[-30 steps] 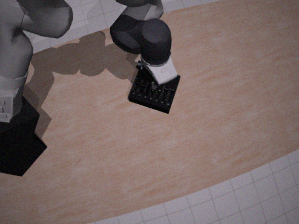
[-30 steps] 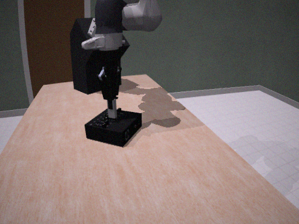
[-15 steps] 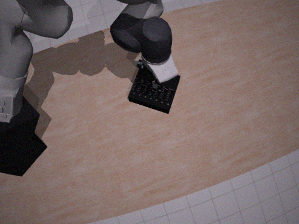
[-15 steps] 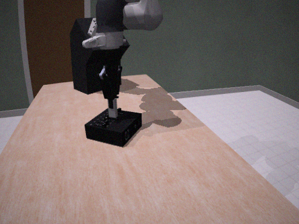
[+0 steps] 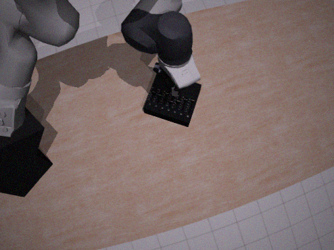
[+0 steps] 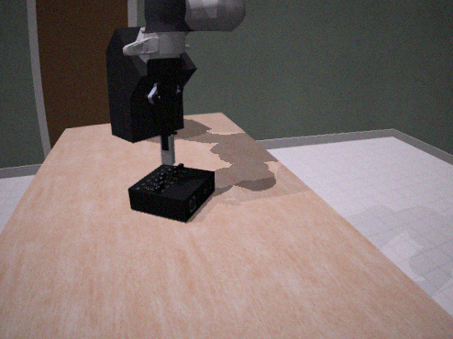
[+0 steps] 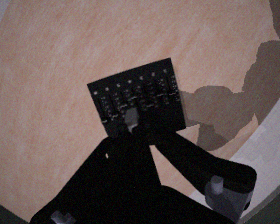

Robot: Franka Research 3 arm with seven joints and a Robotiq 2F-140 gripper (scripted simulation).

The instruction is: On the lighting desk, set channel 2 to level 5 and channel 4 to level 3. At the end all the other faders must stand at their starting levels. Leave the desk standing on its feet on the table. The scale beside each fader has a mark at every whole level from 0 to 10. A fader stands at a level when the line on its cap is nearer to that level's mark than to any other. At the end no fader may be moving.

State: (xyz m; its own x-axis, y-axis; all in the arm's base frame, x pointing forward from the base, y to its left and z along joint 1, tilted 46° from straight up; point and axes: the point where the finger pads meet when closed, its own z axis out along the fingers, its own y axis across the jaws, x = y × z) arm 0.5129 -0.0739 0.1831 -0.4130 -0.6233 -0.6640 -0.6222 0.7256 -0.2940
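Fader-nudging step in hand, by the look of it: gripper [image 6: 168, 158] pinched fully shut on nothing, tips poised over the caps of the lighting desk [image 6: 161, 202] standing mid-table [image 6: 275, 269], at roughly 2 o'clock from the arm's base [image 5: 32, 171]; next, probably, a further lift away from the desk.

The arm [image 6: 193, 4] reaches out from its base at the far left and bends straight down; its gripper [image 6: 168, 158] points downward, fingers pressed fully together, holding nothing
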